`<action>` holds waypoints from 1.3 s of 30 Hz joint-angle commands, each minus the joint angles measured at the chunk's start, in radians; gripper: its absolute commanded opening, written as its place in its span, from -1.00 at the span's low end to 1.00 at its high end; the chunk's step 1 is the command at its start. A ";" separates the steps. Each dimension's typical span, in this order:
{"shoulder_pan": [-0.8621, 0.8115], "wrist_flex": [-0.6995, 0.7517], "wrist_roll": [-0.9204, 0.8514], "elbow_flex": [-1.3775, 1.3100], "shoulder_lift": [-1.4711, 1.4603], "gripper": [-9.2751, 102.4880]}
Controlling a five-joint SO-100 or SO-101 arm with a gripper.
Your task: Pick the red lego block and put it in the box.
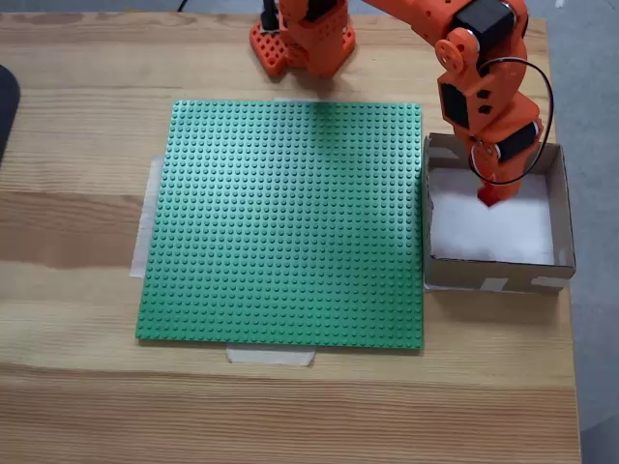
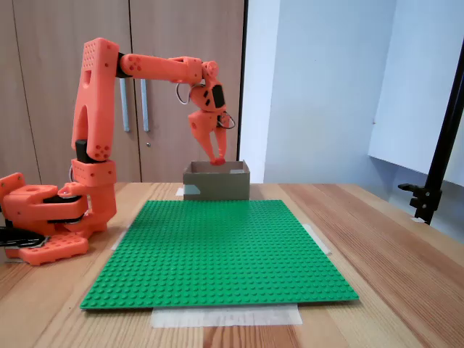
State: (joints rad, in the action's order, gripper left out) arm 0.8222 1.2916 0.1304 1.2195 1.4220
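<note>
The orange arm reaches over the brown cardboard box (image 1: 495, 275) at the right of the table. My gripper (image 1: 488, 193) points down above the box's white bottom, and its fingers are closed on a small darker red piece, the red lego block (image 1: 489, 201). In the side-on fixed view the gripper (image 2: 217, 156) hangs just above the top rim of the box (image 2: 217, 187), with the red lego block (image 2: 218, 162) at its tip. Most of the block is hidden between the fingers.
A large green studded baseplate (image 1: 290, 222) is taped to the wooden table (image 1: 77, 406), left of the box. The arm's base (image 1: 302, 39) stands at the far edge. A dark object (image 1: 5, 106) lies at the left edge. A black stand (image 2: 442, 145) rises beside the table.
</note>
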 commanded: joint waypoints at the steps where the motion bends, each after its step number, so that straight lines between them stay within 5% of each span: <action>1: 0.009 -0.002 -0.008 -0.037 0.018 -0.55; 19: -0.043 -0.149 -0.067 0.281 0.377 -0.66; 26: -0.164 -0.247 -0.130 0.520 0.650 -0.84; 39: -0.512 -0.416 -0.158 0.877 1.022 -0.85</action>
State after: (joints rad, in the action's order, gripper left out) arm 0.3682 0.9189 -0.0184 2.0463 2.3593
